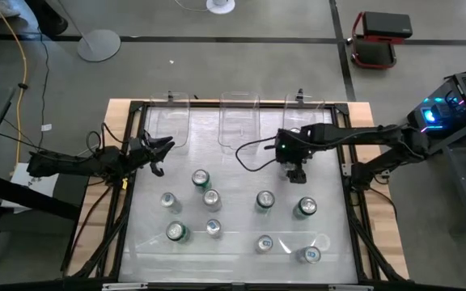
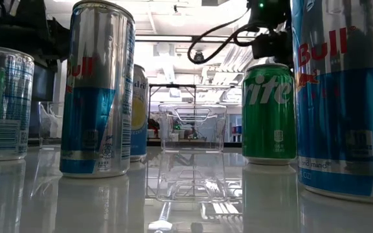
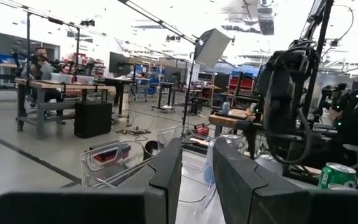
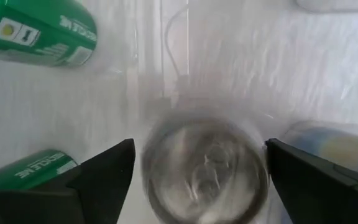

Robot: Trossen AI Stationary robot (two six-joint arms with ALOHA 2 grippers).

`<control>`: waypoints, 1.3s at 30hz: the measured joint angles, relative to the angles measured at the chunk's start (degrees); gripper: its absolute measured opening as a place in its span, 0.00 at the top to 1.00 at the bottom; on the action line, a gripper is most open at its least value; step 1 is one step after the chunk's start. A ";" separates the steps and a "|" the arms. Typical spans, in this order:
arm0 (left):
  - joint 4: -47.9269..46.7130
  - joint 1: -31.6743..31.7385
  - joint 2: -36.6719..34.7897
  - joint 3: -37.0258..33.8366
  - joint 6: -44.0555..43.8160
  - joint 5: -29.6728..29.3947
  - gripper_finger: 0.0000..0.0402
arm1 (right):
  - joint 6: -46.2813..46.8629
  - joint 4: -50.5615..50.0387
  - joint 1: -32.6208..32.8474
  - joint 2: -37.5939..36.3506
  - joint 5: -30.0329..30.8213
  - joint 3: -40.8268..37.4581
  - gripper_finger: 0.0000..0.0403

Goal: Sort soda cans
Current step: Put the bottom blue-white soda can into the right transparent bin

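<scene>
A: How do the soda cans stand, starting at the near edge of the table?

B: All upright, long axes vertical, silver tops facing up. Nearest are a blue-and-silver can and another. Behind them stand a green can and a small silver can. Further back come a green Sprite can, one green can, two silver cans and, then a green can.

A: And in the low view?

B: A Red Bull can and the Sprite can stand straight, labels readable, with a clear plastic bin beyond them.

A: What is the right tool doing?

B: It hangs above the cans, pointing down. Its wrist view shows the fingers spread wide, with a can top between them; whether they touch it, I cannot tell.

A: And the left tool?

B: At the table's left side, clear of the cans. Its fingers are narrowly parted, holding nothing.

A: Farthest back?

B: Three clear bins along the far edge.
</scene>
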 joint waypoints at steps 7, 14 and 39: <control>0.02 0.01 0.01 0.00 0.00 -0.19 0.81 | -0.70 -2.59 0.09 0.00 1.09 5.60 0.12; 0.00 0.00 0.01 0.00 -0.04 -0.55 0.81 | 17.89 -6.96 0.31 -0.02 4.26 14.54 0.11; -1.75 0.00 0.01 0.00 2.93 -0.55 0.81 | 68.52 -9.02 2.51 5.92 6.54 8.13 0.11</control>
